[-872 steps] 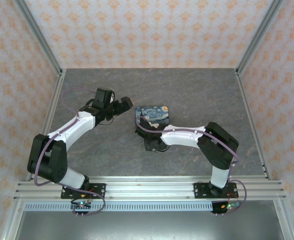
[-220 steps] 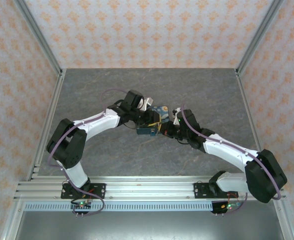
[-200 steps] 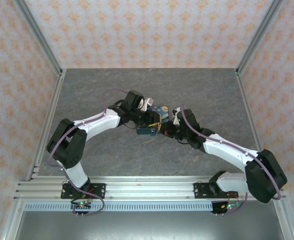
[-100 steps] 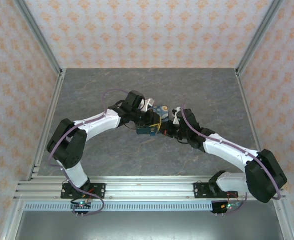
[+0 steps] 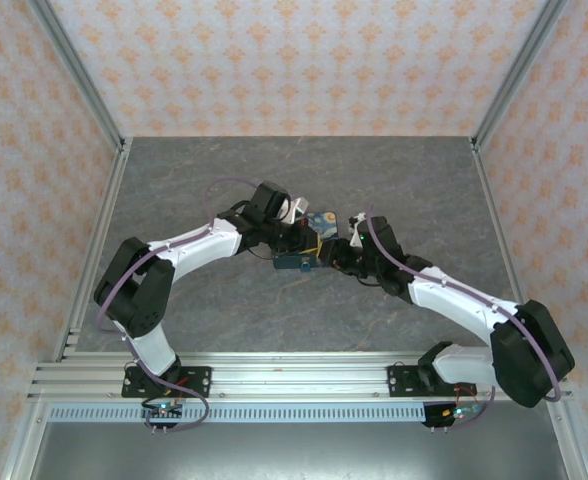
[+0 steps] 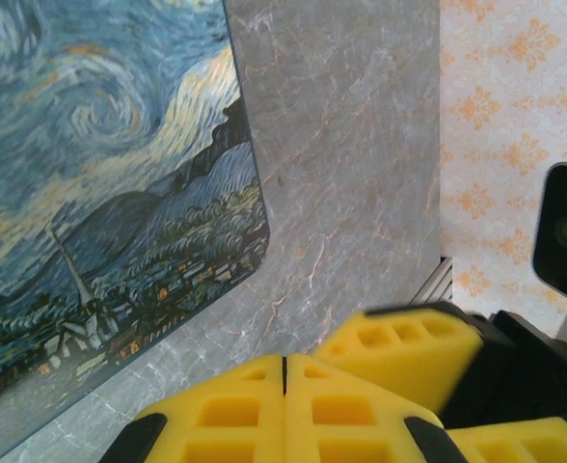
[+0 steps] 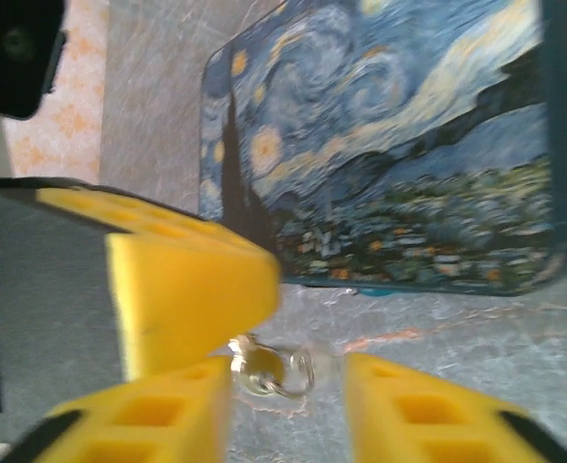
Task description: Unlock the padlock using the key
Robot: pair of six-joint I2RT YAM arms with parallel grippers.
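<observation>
Our left gripper (image 6: 283,386) holds its blocky yellow pads flush together; our right gripper (image 7: 288,386) stands parted, the key (image 7: 260,370) a blurred pale metal glint in its gap. The small teal padlock (image 5: 292,262) sits at the front of the glossy painted tin (image 7: 380,145) on the veined grey table (image 5: 194,180)

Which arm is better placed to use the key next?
Probably left: the right gripper stands open with the key lying between its fingers, while the left gripper is shut on the key and already holds it.
</observation>
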